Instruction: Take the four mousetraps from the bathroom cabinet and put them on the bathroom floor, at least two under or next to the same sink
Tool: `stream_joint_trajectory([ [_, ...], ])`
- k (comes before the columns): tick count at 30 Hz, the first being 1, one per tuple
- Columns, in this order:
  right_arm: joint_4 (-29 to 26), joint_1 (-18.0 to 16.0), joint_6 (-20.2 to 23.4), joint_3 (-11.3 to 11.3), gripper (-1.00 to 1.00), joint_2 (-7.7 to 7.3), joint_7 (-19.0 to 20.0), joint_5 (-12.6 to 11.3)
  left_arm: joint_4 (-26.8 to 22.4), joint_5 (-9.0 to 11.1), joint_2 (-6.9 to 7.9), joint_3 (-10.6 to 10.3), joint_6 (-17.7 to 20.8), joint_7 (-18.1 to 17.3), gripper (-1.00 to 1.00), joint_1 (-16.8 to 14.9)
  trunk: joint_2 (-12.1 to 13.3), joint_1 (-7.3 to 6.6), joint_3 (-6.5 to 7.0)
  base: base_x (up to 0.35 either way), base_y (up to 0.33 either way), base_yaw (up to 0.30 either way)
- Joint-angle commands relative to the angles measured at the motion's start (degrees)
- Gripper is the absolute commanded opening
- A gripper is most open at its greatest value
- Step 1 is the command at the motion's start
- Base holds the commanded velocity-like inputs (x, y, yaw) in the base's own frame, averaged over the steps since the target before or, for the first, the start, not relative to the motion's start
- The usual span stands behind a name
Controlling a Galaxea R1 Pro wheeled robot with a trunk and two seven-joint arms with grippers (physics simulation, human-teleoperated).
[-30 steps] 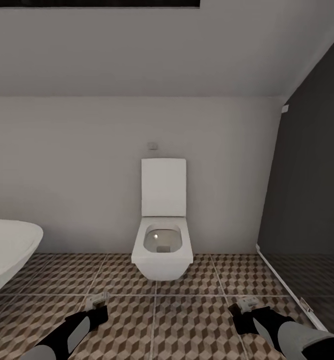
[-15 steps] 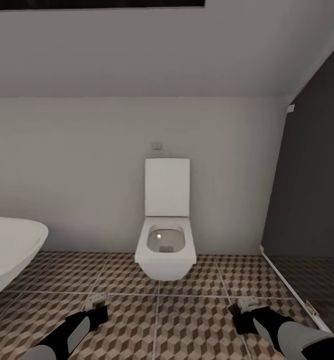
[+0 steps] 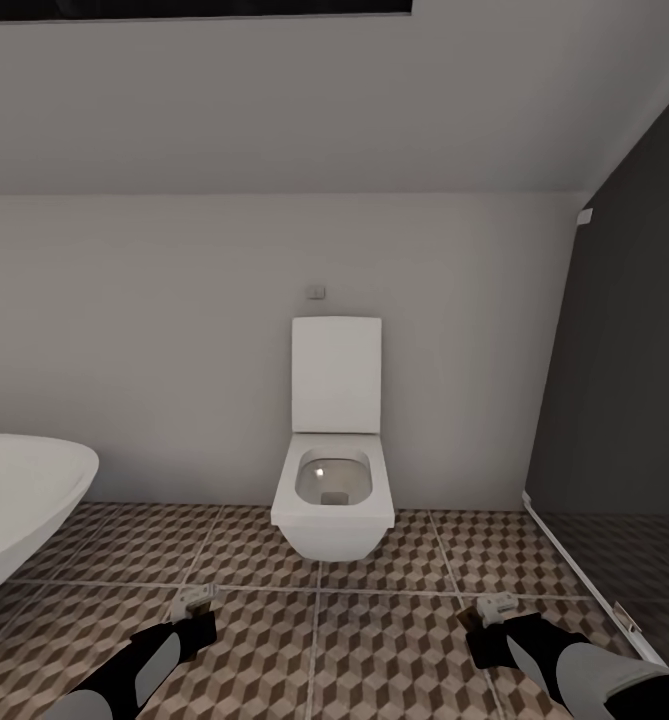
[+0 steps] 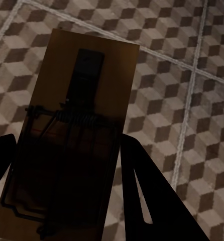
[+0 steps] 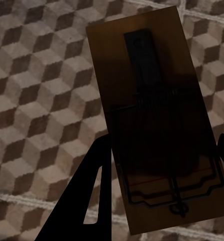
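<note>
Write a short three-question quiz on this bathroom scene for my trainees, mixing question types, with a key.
1. True or false: the toilet has its lid raised.
2. What does the left gripper hold between its fingers?
A. a sponge
B. a mousetrap
C. nothing
3. Fill in: the right gripper holds a mousetrap above the tiled bathroom ____.

Key: 1 true; 2 B; 3 floor.

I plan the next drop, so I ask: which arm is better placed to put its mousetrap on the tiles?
Left, slightly. Each arm's jaws hold a brown wooden mousetrap above the cube-patterned tiled floor, but the right mousetrap hangs nearer the dark shower edge.
</note>
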Motion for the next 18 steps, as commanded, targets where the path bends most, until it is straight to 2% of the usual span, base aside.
stream_joint_trajectory([
  [1, 0.1, -0.1, 0.1, 0.5, -1.0, 0.0, 0.3, -0.7, -0.2, 0.4, 0.05, -0.5, 0.2, 0.3, -1.0, 0.0, 0.0, -0.01, -0.06, 0.0, 0.0, 0.0],
  [18, 0.1, -0.1, 0.1, 0.5, -1.0, -0.04, 0.2, -0.7, -0.2, 0.4, -0.26, -0.4, 0.5, 0.5, -1.0, 0.0, 0.0, -0.01, -0.06, 0.0, 0.0, 0.0],
])
